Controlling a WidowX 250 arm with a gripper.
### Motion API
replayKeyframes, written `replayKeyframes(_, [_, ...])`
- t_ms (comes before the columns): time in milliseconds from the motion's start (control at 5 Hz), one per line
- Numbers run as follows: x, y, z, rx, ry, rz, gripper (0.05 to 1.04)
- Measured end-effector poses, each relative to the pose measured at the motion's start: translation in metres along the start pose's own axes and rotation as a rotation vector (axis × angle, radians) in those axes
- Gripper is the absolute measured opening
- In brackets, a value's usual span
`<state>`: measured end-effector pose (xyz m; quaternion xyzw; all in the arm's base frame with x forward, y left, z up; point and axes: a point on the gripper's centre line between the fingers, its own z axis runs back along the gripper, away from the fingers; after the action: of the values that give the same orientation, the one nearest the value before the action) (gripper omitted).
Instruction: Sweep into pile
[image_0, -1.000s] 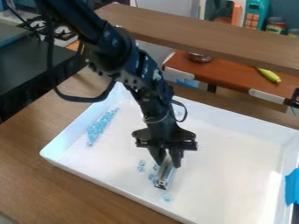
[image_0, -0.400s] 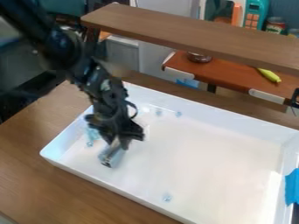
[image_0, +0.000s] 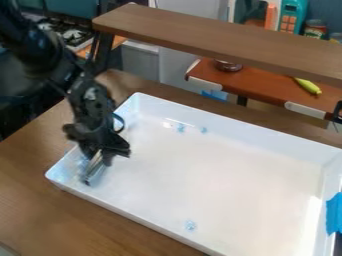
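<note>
From my end I see my arm coming in at the upper left, with the gripper (image_0: 104, 153) low over the left end of the white tray (image_0: 240, 170). I have it clenched on a silvery sweeping tool (image_0: 93, 174), its fingers parted only as far as the tool between them needs. The tool tilts down and toward the near left, its lower end close to the tray floor; I can't tell whether it touches. The gripper itself looks to be above the floor, inside the left wall.

As for what I'm sweeping, pale blue bits (image_0: 81, 163) lie at the tray's left end, just beside the tool and partly hidden by it and the gripper. They're too blurred for me to count. Two small blue clumps (image_0: 180, 128) sit near the far wall, a little apart from each other, and another blue clump (image_0: 191, 225) lies near the front wall, well apart from the tool.

The tray is on a wooden table (image_0: 47, 210), with blue tape (image_0: 333, 214) on its right edge. Past the far side I've got a wooden shelf (image_0: 214, 39) running across, and a reddish-brown counter (image_0: 260, 89) holding a metal bowl (image_0: 228, 66) and a yellow-green toy vegetable (image_0: 308, 86)
</note>
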<state>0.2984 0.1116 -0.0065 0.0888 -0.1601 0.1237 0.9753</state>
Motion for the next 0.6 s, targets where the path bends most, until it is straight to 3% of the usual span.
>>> replayKeyframes(200, [-0.007,-0.009,0.018,-0.103,0.045,0.014,0.364])
replayKeyframes(400, [0.005,-0.041,0.052,-0.264,0.041,0.067,0.364])
replayKeyframes(600, [0.011,-0.087,0.068,-0.341,0.046,0.056,0.354])
